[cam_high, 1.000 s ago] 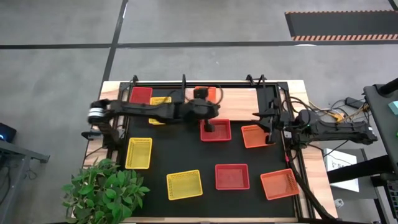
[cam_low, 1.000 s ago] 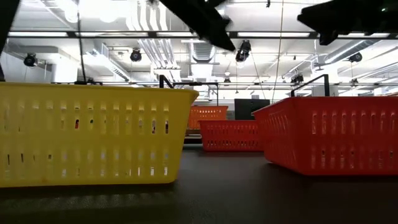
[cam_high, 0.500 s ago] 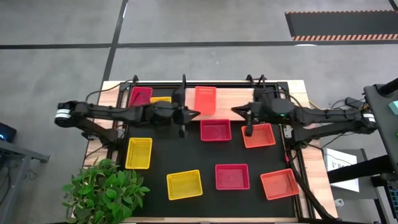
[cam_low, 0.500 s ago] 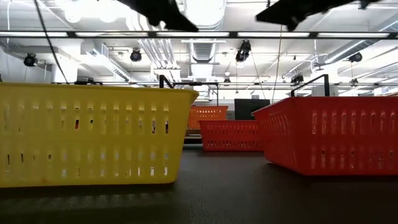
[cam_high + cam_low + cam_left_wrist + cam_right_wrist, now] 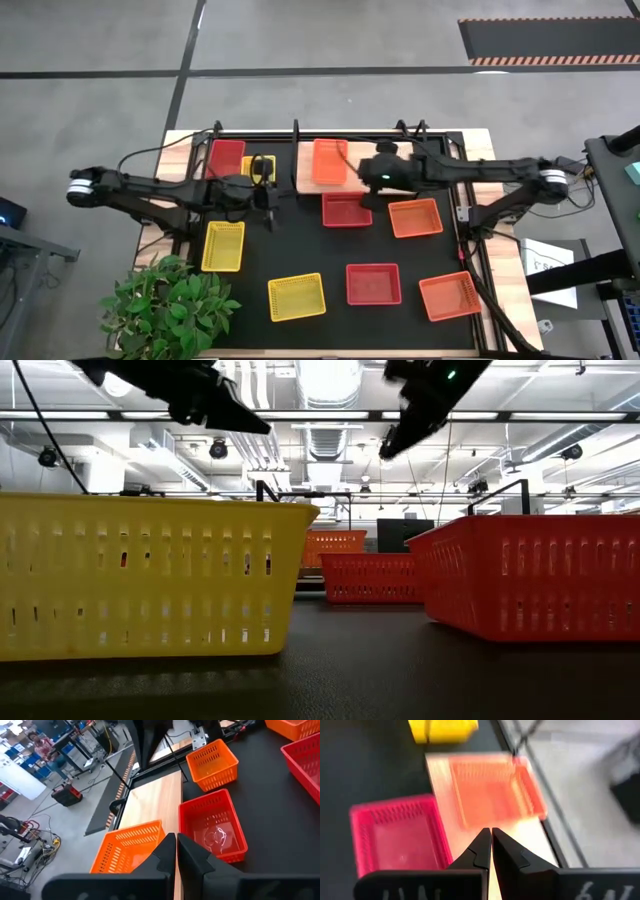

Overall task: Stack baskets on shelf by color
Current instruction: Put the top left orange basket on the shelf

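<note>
Nine mesh plastic baskets show from above — left of the pale wooden shelf point(image 5: 385, 158) along the mat's far edge sit a red basket point(image 5: 226, 156), a yellow basket point(image 5: 259, 167) beside it and, on the shelf, an orange basket point(image 5: 330, 161), with bare board to the right of the orange one. On the black mat point(image 5: 335, 260) lie six more, well apart: a second red basket point(image 5: 346, 210) touching the shelf's near edge, a second orange basket point(image 5: 415, 217), a second yellow basket point(image 5: 223, 246), a third yellow basket point(image 5: 296, 296), a third red basket point(image 5: 373, 283) and a third orange basket point(image 5: 449, 296), with open dark lanes between them. The left gripper point(image 5: 270, 201) hangs near the yellow basket left of the shelf, the right gripper point(image 5: 366, 201) over the near red one's far rim. A leafy plant point(image 5: 165, 305) crowds the mat's near left corner. From table height, slotted walls of a yellow basket point(image 5: 150, 575) and a red one point(image 5: 530, 575) fill the front, both arms high overhead. The left wrist view shows its fingers point(image 5: 192, 857) pressed together, empty, above a red basket point(image 5: 215, 827) and the smooth board edge. The right wrist view — blurred — shows its fingers point(image 5: 475, 851) likewise closed on nothing, over the board between a red basket point(image 5: 397, 832) and an orange one point(image 5: 492, 787).
</note>
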Motion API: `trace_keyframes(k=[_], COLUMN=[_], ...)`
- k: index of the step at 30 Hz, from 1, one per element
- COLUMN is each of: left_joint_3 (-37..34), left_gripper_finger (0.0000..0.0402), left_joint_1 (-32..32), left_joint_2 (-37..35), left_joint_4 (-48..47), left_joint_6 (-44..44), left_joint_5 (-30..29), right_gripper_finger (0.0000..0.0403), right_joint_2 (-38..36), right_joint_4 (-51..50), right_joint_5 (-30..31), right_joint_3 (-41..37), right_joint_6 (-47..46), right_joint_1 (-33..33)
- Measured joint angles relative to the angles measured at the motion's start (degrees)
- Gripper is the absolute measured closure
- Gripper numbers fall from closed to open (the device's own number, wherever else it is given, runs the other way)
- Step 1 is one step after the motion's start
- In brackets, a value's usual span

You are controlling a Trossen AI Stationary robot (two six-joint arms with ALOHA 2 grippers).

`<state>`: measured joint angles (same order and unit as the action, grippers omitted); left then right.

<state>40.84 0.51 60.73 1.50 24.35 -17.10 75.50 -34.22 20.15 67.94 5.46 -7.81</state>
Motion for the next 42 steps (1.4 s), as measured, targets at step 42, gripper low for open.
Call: trace_keyframes(k=[42], left_joint_3=[-3.02], left_gripper_finger=[0.0401], left_joint_1=[-0.04], left_joint_2=[-4.57], left_joint_4=[0.13], left_joint_6=[0.56], left_joint_5=[-6.97], right_gripper_finger=[0.0394], right_joint_2=[30.46], right_joint_4=[-0.79], right_joint_5=[-12.42], right_joint_3=[19.85], right_joint_6=[16.53], right_joint_1=[-16.01])
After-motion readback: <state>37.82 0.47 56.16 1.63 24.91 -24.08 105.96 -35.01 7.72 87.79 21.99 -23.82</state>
